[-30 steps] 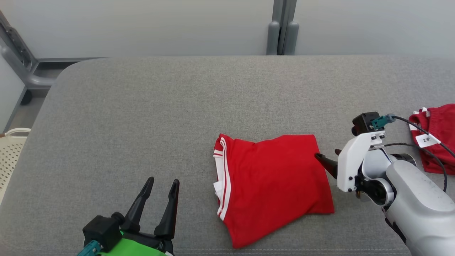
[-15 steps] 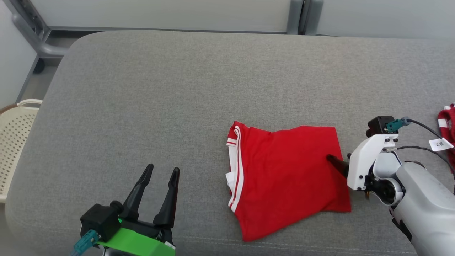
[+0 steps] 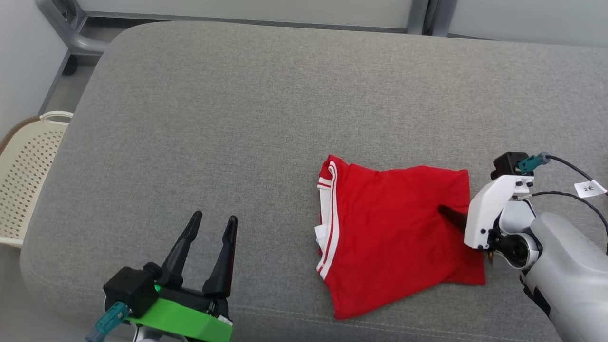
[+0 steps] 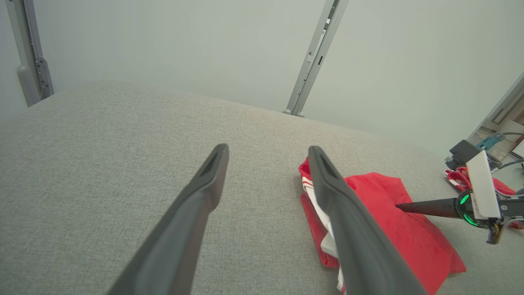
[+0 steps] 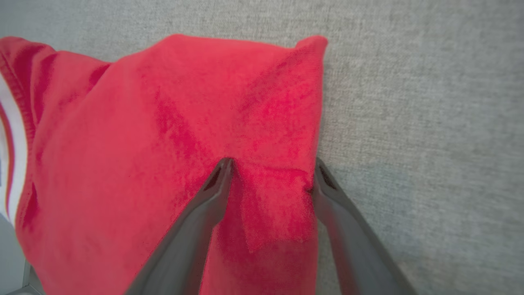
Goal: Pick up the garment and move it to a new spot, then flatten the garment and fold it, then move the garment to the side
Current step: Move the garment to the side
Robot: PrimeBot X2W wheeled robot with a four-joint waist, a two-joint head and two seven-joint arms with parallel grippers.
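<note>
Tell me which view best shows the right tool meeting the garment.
The right wrist view: the right tool stands open, one fingertip on the red garment, the other at its edge. The head view shows one finger; the left wrist view, a small side view.

Grey padded fabric surface, rounded corners; folded red garment with white stripes lies on it (right of centre).

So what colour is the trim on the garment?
White trim with a thin red stripe, on red fabric; clearest in the head view.
</note>
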